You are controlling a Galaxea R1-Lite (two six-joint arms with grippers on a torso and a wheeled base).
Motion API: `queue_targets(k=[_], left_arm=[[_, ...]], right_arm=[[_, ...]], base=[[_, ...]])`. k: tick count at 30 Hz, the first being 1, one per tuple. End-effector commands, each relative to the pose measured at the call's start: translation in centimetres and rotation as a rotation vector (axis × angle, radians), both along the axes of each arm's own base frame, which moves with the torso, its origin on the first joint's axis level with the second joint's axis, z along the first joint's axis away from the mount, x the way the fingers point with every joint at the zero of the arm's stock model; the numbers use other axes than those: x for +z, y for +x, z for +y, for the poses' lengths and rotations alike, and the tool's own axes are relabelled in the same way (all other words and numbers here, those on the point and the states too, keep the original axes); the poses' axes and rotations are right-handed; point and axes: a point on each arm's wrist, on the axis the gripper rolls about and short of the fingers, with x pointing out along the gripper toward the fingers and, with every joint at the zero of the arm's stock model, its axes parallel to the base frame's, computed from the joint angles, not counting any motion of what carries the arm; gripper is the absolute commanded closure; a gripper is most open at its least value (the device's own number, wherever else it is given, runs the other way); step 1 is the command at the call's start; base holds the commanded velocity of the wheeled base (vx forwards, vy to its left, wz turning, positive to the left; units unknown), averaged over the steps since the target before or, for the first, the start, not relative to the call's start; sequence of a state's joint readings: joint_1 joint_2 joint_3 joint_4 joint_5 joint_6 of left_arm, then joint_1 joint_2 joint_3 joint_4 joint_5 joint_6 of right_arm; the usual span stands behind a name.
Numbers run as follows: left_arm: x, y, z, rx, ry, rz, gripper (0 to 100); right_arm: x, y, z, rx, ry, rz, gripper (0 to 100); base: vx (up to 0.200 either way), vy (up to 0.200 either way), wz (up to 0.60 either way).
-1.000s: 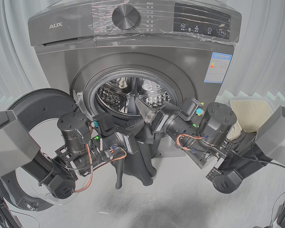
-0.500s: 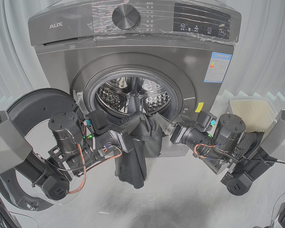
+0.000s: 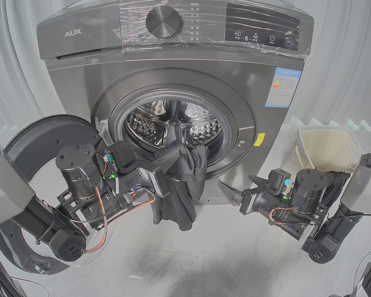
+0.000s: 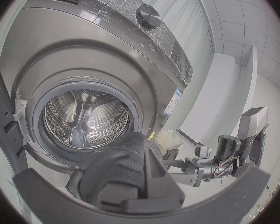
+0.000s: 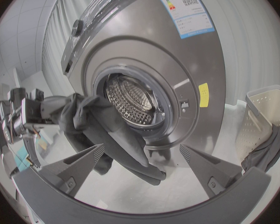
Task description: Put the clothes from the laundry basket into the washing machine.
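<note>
The left pincer (image 3: 173, 158) grips a dark garment (image 3: 181, 199) at the washing machine (image 3: 173, 67) mouth. The right pincer (image 3: 237, 188) gapes wide near the laundry basket (image 3: 325, 145).

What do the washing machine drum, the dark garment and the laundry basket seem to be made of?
Washing machine drum: likely stainless steel, shiny, with bright reflections and punched holes.
Dark garment: soft matte fabric, perhaps knit; it drapes in folds and shows fine mesh texture.
Laundry basket: probably cream plastic, smooth, with perforated walls.

left arm (image 3: 80, 174) and right arm (image 3: 313, 186): black cylindrical joints (image 3: 76, 161) dotted with screws (image 3: 75, 146), copper-braided cables (image 3: 99, 211), green lights (image 3: 104, 177), teal plugs (image 3: 108, 158); right gripper (image 3: 235, 180) has grey wedge fingers (image 3: 231, 192).
</note>
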State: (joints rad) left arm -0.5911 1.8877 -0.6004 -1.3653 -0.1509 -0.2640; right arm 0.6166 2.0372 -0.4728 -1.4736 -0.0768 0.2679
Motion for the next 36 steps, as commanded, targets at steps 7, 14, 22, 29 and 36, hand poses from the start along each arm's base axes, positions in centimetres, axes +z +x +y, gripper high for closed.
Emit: queue_targets(k=[7,14,22,29,36], left_arm=[[0.3,-0.1,0.0,-0.002,-0.006,-0.007,100],[0.2,-0.2,0.0,-0.005,-0.004,-0.004,100],[0.2,-0.4,-0.1,-0.008,-0.004,-0.007,100],[0.5,-0.5,0.0,-0.007,-0.008,-0.012,100],[0.2,-0.5,0.0,-0.008,-0.002,-0.004,100]], right_arm=[[-1.9,1.1,1.2,0.061,-0.033,0.017,0],[-1.9,2.4,2.4,0.121,-0.008,-0.011,0],[-2.9,4.0,4.2,0.163,0.015,-0.045,0],[-3.0,5.3,5.2,0.166,0.024,-0.098,0],[-2.7,5.6,5.3,0.183,0.027,-0.113,0]], base=[[0.0,0.0,0.0],[0.0,0.0,0.0],[0.0,0.0,0.0],[0.0,0.0,0.0],[0.0,0.0,0.0]])
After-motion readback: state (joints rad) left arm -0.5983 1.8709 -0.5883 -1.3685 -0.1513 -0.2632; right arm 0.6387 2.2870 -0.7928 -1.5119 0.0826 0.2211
